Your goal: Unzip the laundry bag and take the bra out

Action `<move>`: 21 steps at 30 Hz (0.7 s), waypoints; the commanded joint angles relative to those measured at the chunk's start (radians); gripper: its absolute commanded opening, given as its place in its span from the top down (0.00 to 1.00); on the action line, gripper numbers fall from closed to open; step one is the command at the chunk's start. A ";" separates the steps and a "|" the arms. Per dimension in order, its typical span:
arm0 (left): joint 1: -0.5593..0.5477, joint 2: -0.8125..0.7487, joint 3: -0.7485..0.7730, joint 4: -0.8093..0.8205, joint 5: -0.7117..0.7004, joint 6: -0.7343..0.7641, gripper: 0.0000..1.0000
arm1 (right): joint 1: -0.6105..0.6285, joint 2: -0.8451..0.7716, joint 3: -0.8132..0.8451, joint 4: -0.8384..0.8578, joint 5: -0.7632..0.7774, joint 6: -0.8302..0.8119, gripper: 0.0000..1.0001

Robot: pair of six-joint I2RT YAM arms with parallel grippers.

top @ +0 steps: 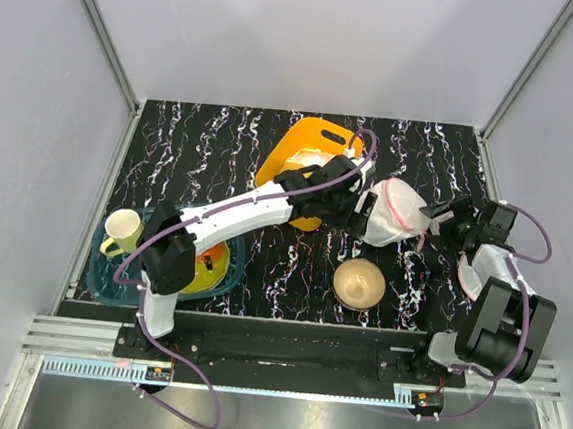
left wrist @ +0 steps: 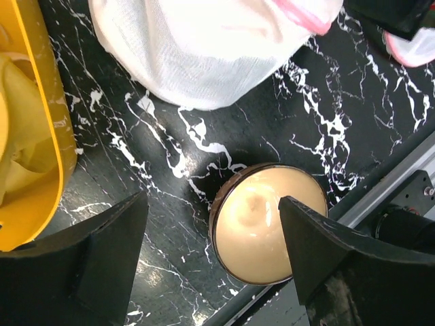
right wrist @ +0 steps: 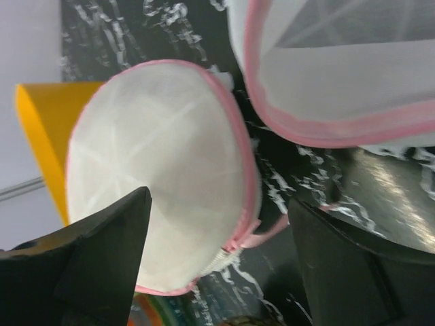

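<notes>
At mid-table, right of centre, the laundry bag (top: pixel 395 214) lies on its side between the two grippers. The left arm reaches diagonally across. The left gripper (top: pixel 361 217) is just beside the bag's left flank, fingers spread, with a bowl (top: pixel 358 281) nearby. The right arm is folded back. The right gripper (top: pixel 435 219) is close by the bag's pink-trimmed end, fingers spread, holding nothing.

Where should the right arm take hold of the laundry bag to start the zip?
Likely the thin pink strap jutting from the pink rim of the laundry bag, approached from the right: it stands clear of the soft mesh and faces the open right fingers.
</notes>
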 commanded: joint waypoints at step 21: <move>0.026 0.256 0.434 -0.012 0.194 -0.233 0.19 | -0.004 -0.316 -0.119 0.050 -0.085 -0.009 1.00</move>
